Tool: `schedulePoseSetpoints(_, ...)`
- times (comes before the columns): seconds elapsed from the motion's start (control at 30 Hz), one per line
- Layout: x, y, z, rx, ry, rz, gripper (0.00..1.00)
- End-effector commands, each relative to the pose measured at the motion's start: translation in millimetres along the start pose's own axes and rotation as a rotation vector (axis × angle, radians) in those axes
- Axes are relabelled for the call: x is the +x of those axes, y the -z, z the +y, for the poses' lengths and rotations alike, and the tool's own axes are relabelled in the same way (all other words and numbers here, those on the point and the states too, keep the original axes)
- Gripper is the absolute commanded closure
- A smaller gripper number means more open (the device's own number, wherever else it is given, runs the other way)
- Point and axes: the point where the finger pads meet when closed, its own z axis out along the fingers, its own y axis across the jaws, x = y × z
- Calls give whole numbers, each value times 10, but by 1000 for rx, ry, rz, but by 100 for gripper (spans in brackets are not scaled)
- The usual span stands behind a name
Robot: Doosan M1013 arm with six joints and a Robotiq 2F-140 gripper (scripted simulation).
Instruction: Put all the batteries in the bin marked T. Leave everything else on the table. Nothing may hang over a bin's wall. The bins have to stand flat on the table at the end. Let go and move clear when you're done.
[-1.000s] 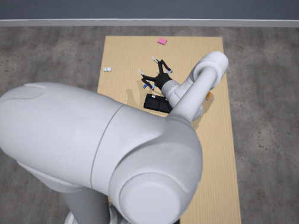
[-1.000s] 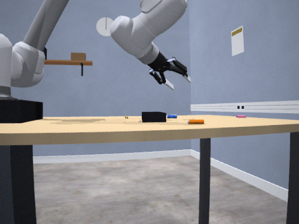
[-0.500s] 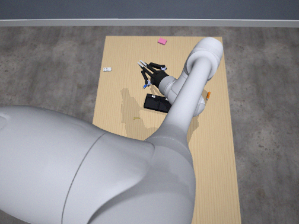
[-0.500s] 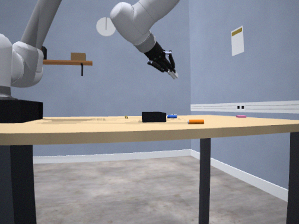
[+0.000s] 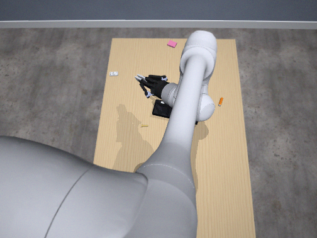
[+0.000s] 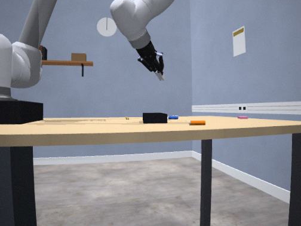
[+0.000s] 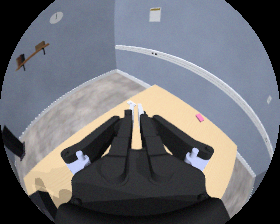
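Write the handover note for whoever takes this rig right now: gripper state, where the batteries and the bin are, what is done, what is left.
Gripper: shut on nothing, high above the table, fingers pointing down toward the far side.
Black bin: flat on the table; its mark is not readable.
Orange battery: on the table, right of the bin, apart from it.
Blue battery: on the table just behind the bin's right end.
Pink block, white card, small brass screw: on the table; leave them.
Done: no battery visibly binned; the arm hides part of the bin from above.
Left: both batteries.
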Motion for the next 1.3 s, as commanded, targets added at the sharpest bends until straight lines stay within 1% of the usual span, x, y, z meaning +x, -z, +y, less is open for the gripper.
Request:
schedulePoseSetpoints(0.0,-7,32,-192,53,-53,-44,85)
schedulePoseSetpoints(0.03,-19,45,-261,55,-56,-46,85)
schedulePoseSetpoints(0.07,-19,45,-261,55,-56,-46,85)
schedulePoseSetpoints(0.1,-37,63,-341,80,-88,-75,85)
schedulePoseSetpoints(0.13,-52,78,-406,83,-91,-78,85)
schedulePoseSetpoints(0.17,-52,78,-406,83,-91,-78,85)
schedulePoseSetpoints(0.2,-74,100,-483,105,-123,-109,85)
schedulePoseSetpoints(0.23,-91,118,-544,107,-126,-113,85)
schedulePoseSetpoints(0.27,-91,118,-544,107,-126,-113,85)
schedulePoseSetpoints(0.3,-117,144,-619,126,-158,-146,85)
schedulePoseSetpoints(0.33,-137,164,-675,128,-161,-150,85)
schedulePoseSetpoints(0.43,-137,164,-675,128,-161,-150,85)
schedulePoseSetpoints(0.47,-167,194,-747,143,-193,-186,85)
schedulePoseSetpoints(0.5,-188,215,-799,145,-196,-189,85)
schedulePoseSetpoints(0.53,-222,250,-867,157,-227,-227,85)
schedulePoseSetpoints(0.6,-245,273,-915,158,-230,-231,85)
schedulePoseSetpoints(0.63,-282,311,-979,167,-261,-270,85)
schedulePoseSetpoints(0.7,-306,337,-1022,168,-265,-274,85)
schedulePoseSetpoints(0.73,-346,379,-1082,172,-295,-314,85)
schedulePoseSetpoints(0.8,-371,406,-1121,173,-298,-319,85)
schedulePoseSetpoints(0.83,-414,452,-1176,173,-328,-360,85)
schedulePoseSetpoints(0.9,-440,481,-1210,174,-332,-365,85)
schedulePoseSetpoints(0.93,-484,531,-1260,170,-360,-406,85)
schedulePoseSetpoints(1.0,-484,531,-1260,170,-360,-406,85)
schedulePoseSetpoints(1.03,-530,583,-1307,164,-389,-447,85)
schedulePoseSetpoints(1.1,-584,646,-1361,162,-397,-459,85)
schedulePoseSetpoints(1.13,-631,703,-1400,151,-424,-500,85)
schedulePoseSetpoints(1.2,-658,736,-1423,149,-429,-506,85)
schedulePoseSetpoints(1.23,-705,796,-1455,134,-455,-546,85)
schedulePoseSetpoints(1.27,-732,831,-1474,131,-460,-553,85)
